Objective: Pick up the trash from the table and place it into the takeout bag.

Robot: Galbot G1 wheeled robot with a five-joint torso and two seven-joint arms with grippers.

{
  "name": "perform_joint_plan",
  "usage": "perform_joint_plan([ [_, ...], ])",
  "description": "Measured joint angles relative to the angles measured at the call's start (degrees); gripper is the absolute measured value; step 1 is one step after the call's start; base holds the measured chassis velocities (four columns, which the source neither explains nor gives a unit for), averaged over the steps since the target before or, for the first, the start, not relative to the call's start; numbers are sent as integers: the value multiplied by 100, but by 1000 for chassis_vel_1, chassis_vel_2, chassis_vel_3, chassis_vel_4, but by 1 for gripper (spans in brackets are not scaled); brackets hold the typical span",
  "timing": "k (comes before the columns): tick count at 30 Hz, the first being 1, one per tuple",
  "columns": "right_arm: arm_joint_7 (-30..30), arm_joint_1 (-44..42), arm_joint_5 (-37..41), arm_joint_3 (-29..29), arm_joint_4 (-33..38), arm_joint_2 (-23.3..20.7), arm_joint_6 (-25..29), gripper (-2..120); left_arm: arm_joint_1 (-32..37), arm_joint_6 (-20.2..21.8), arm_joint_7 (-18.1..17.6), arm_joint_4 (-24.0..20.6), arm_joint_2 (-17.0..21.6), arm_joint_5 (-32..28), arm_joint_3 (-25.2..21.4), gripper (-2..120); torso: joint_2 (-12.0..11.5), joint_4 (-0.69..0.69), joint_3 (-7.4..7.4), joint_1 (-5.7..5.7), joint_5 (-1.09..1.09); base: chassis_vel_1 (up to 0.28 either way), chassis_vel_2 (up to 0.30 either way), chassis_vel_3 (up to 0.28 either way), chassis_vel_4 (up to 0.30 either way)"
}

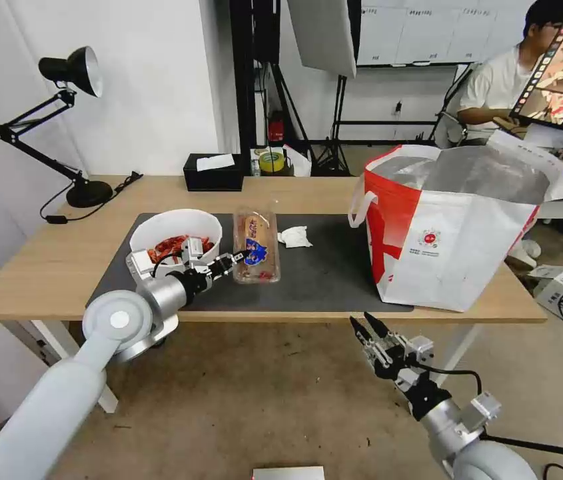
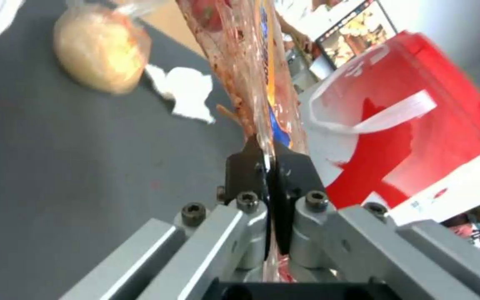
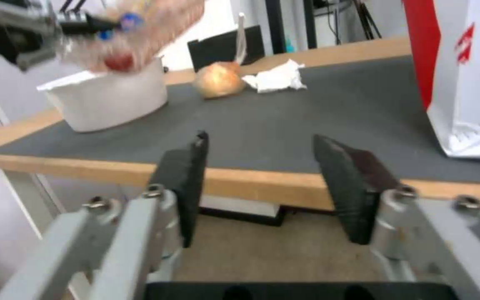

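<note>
The left pincer [image 1: 240, 255] is clenched on the near edge of the clear hinged tray [image 1: 256, 245], which is lifted off the dark mat [image 1: 321, 273] and holds reddish scraps. At its 9 o'clock, the white bowl [image 1: 174, 230] holds red crayfish shells. The knotted bag with a beige lump [image 3: 219, 79] and the crumpled tissue [image 1: 294, 237] lie on the mat. The takeout bag [image 1: 454, 227] stands open at the tabletop's [image 1: 54, 267] 3 o'clock end. The right pincer [image 1: 369, 329] hangs released below the front edge, grasping nothing.

Head high, wrists close, shared mat [image 1: 321, 273]
</note>
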Motion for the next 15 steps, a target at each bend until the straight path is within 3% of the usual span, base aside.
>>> perform_joint_plan([
  [8,10,-108,-81,-7,-40,114,13,82,-778,-28,-92,43,48,-307,344,0,0,0,0,0,1,0,0,0,0],
  [11,16,-163,-150,-42,-77,194,13,95,-1318,-62,-110,239,44,-403,701,0,0,0,0,0,1,0,0,0,0],
  [15,18,-215,-256,-71,-133,321,16,100,-1866,-87,-112,500,-32,-474,1070,0,0,0,1,0,1,0,0,0,0],
])
